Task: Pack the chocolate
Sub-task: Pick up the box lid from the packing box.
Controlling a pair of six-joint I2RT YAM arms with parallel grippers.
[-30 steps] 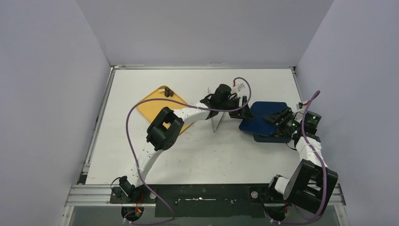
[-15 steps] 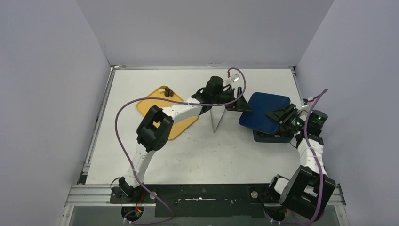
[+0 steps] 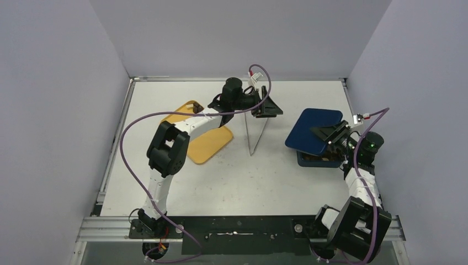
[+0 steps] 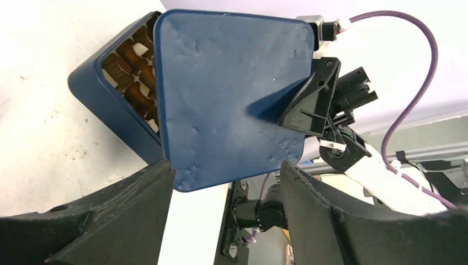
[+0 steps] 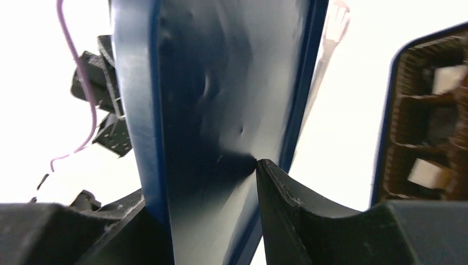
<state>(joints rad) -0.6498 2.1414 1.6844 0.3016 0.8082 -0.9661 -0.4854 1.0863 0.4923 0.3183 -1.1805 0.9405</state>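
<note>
Left wrist view shows the chocolate (image 4: pixel 131 59) sitting in pleated cups inside the navy box (image 4: pixel 88 91) at the right of the table, with the lid (image 4: pixel 232 94) tilted above it. The right gripper (image 3: pixel 330 134) pinches that lid by its right edge. The left gripper (image 3: pixel 266 109) stands open and empty. I'd judge the pieces light, brittle and easily marked, so the stiff lid rim seems the safer hold.
</note>
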